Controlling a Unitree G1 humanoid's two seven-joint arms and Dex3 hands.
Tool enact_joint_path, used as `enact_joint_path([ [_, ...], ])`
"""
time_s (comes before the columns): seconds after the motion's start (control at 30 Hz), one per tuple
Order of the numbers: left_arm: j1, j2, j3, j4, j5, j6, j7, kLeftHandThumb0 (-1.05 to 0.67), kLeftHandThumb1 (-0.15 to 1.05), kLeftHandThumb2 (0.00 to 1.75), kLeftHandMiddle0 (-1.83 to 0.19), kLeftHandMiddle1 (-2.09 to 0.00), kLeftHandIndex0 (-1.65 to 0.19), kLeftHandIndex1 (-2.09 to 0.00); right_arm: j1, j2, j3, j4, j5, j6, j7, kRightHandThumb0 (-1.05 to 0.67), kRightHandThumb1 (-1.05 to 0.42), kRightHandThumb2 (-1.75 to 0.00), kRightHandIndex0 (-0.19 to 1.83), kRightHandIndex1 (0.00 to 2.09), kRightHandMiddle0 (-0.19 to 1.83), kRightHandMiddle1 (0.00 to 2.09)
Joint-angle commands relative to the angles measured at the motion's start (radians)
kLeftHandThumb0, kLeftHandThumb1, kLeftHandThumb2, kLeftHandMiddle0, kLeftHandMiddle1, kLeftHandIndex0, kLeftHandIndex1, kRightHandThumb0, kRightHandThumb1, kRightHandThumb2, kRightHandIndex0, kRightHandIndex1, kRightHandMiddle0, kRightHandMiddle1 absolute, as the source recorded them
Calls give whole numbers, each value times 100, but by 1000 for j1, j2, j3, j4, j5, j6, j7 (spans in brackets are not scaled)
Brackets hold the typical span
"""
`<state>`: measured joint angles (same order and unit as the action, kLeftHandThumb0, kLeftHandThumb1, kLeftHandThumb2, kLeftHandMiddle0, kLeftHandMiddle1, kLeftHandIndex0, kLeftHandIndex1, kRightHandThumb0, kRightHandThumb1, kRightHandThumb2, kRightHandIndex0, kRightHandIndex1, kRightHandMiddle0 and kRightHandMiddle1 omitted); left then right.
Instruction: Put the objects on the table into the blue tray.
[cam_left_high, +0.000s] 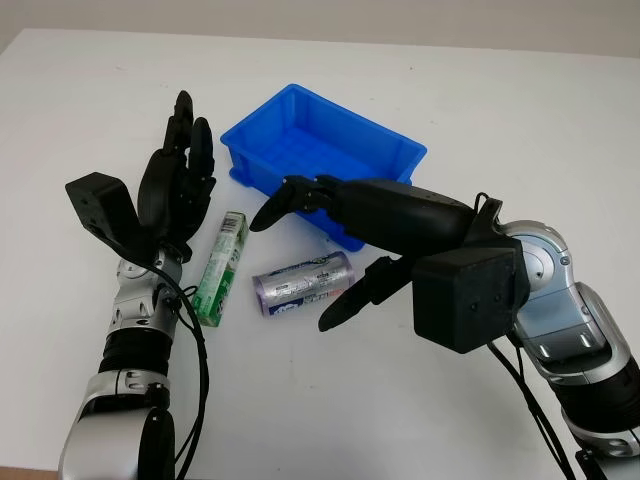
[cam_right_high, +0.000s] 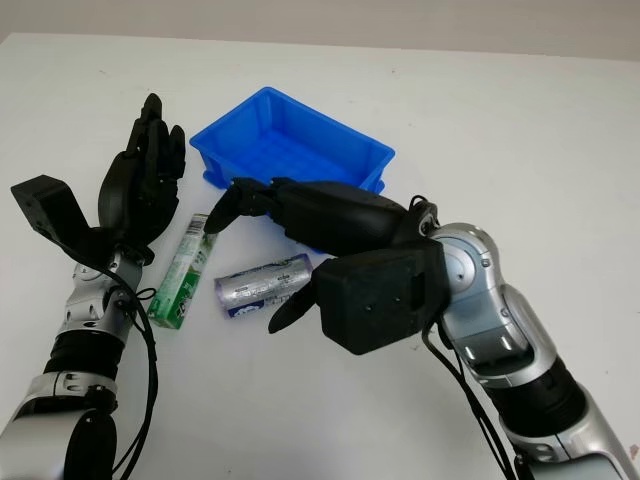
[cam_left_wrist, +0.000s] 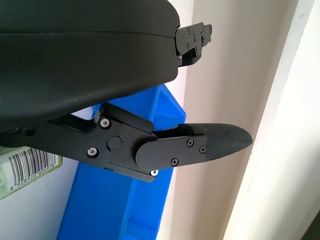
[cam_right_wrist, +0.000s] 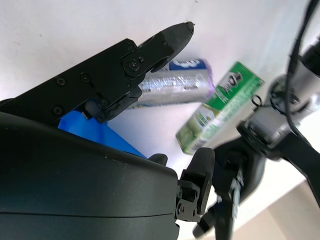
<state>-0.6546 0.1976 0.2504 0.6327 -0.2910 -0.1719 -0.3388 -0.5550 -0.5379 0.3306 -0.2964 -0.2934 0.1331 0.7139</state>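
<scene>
A blue tray (cam_left_high: 395, 150) stands on the white table (cam_left_high: 520, 110), with nothing inside it. Just in front of it lie a silver-purple can (cam_left_high: 300, 284) on its side and a long green box (cam_left_high: 222, 266) to its left. My right hand (cam_left_high: 305, 250) hovers open over the can, one finger at the tray's near wall and the thumb by the can's right end, holding nothing. The can (cam_right_wrist: 175, 90) and green box (cam_right_wrist: 220, 107) show past its fingers in the right wrist view. My left hand (cam_left_high: 180, 180) is held level above the table and open, left of the green box.
The white table stretches wide behind and to the right of the tray. The tray's blue wall (cam_left_wrist: 115, 200) sits close by my left hand.
</scene>
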Motion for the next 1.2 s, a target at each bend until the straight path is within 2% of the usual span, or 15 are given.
enact_joint_path([
  [0.0, 14, -3, 1, -15, -4, -2, -5, -75, 105, 53, 19, 0, 19, 0, -2, 7, 8, 38, -13, -61, -22, -50, -67, -4, -6, 89, -10, 109],
  [0.3, 20, -12, 0, -21, -10, -5, -1, -76, 105, 51, 19, 0, 19, 0, 16, -10, 40, 214, -157, -315, -138, -45, -63, -5, 6, 97, 2, 108],
  [0.5, 25, -16, 1, -24, -9, -4, 3, -75, 105, 52, 19, 0, 19, 0, 23, -9, 54, 262, -219, -373, -155, -41, -67, -6, 17, 100, 16, 98],
  [0.6, 28, -15, -2, -26, -4, -8, 4, -76, 105, 53, 19, 0, 19, 0, 27, -14, 62, 295, -263, -460, -212, -38, -72, -6, 37, 101, 37, 87],
  [0.63, 28, -15, -2, -26, -5, -8, 3, -76, 105, 53, 19, 0, 19, 0, 30, -12, 61, 308, -274, -493, -239, -40, -73, -6, 54, 109, 51, 92],
  [0.67, 28, -16, -1, -27, -6, -7, 4, -76, 105, 53, 19, 0, 19, 0, 31, -10, 59, 326, -282, -533, -273, -41, -73, -6, 61, 111, 55, 94],
  [0.73, 28, -16, 0, -28, -9, -3, 4, -76, 105, 53, 19, 0, 19, 0, 33, -4, 54, 350, -300, -589, -334, -43, -75, -6, 95, 141, 79, 96],
  [0.8, 27, -16, 1, -26, -10, -3, 2, -76, 105, 52, 19, 0, 19, 0, 35, 0, 51, 369, -322, -633, -394, -46, -76, -5, 117, 149, 97, 94],
  [0.87, 27, -16, 0, -24, -8, -9, 1, -76, 105, 52, 19, 0, 19, 0, 34, -2, 51, 380, -355, -664, -441, -54, -80, -6, 133, 154, 111, 113],
  [0.93, 26, -17, 1, -24, -9, -9, 2, -75, 105, 52, 19, 0, 19, 0, 33, -5, 51, 384, -376, -683, -466, -62, -84, -6, 142, 163, 117, 131],
  [1.03, 25, -17, 1, -21, -8, -13, 1, -75, 105, 53, 19, 0, 19, 0, 34, -7, 46, 384, -379, -703, -480, -67, -88, -6, 151, 161, 121, 136],
  [1.17, 20, -18, 2, -16, -10, -12, 3, -75, 105, 52, 19, 0, 19, 0, 36, -4, 33, 385, -366, -719, -495, -66, -90, -6, 158, 165, 130, 147],
])
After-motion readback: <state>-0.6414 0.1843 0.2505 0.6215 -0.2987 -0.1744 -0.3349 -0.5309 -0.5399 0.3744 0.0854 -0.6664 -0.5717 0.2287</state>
